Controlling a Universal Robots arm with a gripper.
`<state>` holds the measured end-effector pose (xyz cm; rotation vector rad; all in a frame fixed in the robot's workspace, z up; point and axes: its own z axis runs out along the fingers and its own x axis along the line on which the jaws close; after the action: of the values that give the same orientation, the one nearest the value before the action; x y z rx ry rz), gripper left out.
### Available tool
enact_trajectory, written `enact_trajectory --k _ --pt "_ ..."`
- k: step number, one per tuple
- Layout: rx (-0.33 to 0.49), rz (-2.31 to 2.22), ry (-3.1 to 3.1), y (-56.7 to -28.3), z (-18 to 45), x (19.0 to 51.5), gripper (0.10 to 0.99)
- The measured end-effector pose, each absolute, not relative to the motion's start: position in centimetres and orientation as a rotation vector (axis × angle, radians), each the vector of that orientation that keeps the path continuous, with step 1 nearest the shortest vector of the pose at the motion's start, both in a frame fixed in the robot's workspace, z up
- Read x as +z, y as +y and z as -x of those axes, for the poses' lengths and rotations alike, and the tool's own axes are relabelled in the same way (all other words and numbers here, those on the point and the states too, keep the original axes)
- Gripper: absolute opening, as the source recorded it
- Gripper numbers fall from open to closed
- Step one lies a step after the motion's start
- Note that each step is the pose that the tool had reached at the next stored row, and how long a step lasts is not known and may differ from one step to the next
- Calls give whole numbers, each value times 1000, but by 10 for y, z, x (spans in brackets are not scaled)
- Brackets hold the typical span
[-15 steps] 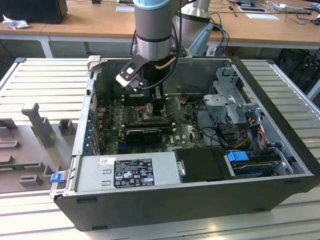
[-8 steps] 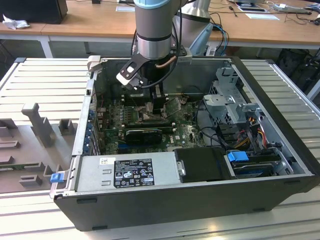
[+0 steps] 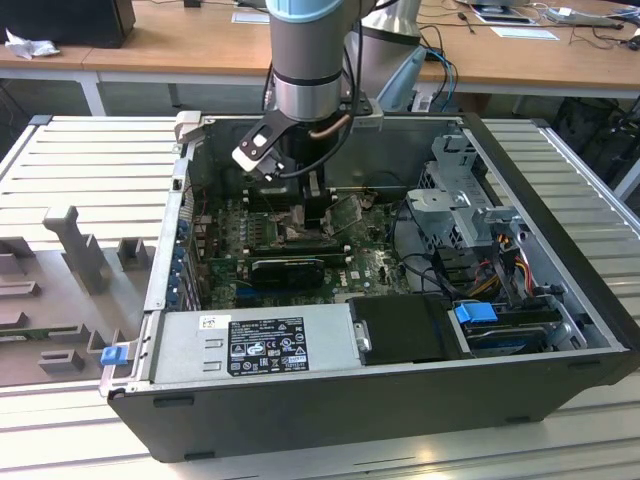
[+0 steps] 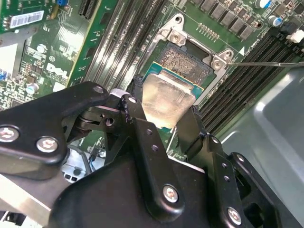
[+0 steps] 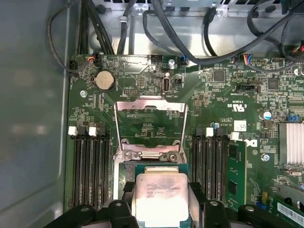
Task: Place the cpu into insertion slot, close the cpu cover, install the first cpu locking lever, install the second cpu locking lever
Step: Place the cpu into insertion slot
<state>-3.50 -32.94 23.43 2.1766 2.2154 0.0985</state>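
Observation:
My gripper (image 4: 164,116) is shut on the cpu (image 4: 167,97), a small square chip with a silvery face, one black finger (image 4: 134,110) on each of two opposite sides. The chip hangs slightly tilted over the insertion slot (image 4: 184,61), covering part of it; the brownish contact field shows beyond the chip's edge. In the first wrist view the cpu (image 5: 159,197) sits between the fingers (image 5: 124,192), just past the hinge of the cpu cover (image 5: 151,106). That cover is a silvery frame swung fully open over the board. In the exterior view the gripper (image 3: 305,215) is low inside the computer case (image 3: 350,400).
Long black memory slots (image 5: 90,166) flank the socket on both sides. A thin metal rod (image 4: 266,63) sticks out from the socket's corner. Cables (image 5: 190,42) run along the case wall. A power supply (image 3: 255,345) and drive cage (image 3: 470,215) fill the case's near and right parts.

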Motion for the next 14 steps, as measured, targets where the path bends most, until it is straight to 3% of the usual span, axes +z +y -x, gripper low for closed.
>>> enact_trajectory --k 14 --pt "99 -2217 2175 -326 42 211 529"
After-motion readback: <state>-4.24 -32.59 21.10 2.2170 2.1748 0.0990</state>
